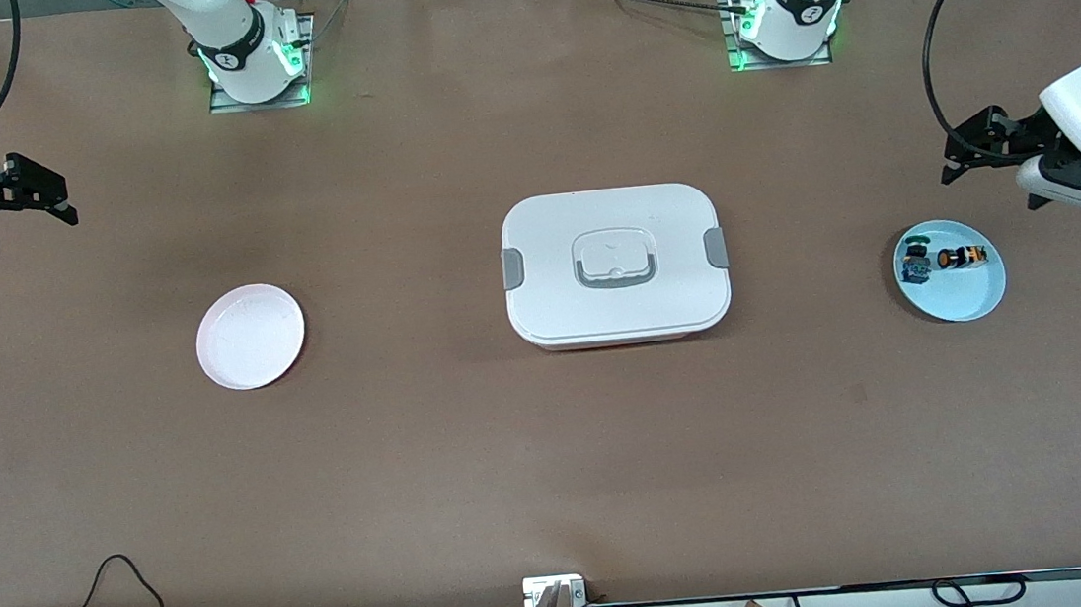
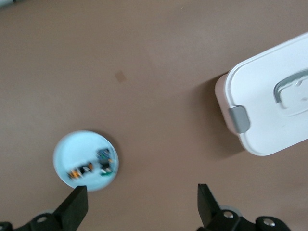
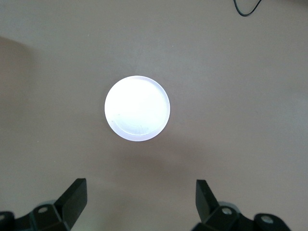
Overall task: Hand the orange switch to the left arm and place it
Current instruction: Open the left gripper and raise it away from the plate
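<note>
The left gripper (image 1: 967,153) hung at the right edge of the front view, just above the blue plate (image 1: 972,302), and its two fingers (image 2: 77,204) stood wide apart with nothing between them. The right gripper (image 1: 44,198) waited at the left edge of that view, its fingers (image 3: 74,197) spread apart and empty too. The biggest thing on the brown table (image 1: 416,454) was the box (image 1: 614,265), white with its lid on, sitting in the middle of the view. A white plate (image 1: 250,335) lay at middle left with nothing on it. The orange switch (image 1: 963,257) lay on the blue plate at middle right, just beside a green and blue switch (image 1: 915,262). The orange switch looked very small, light and hard, so it would likely not squash, but it could slip or roll. I think the best place to pinch it was across its dark middle, keeping clear of its neighbour.
</note>
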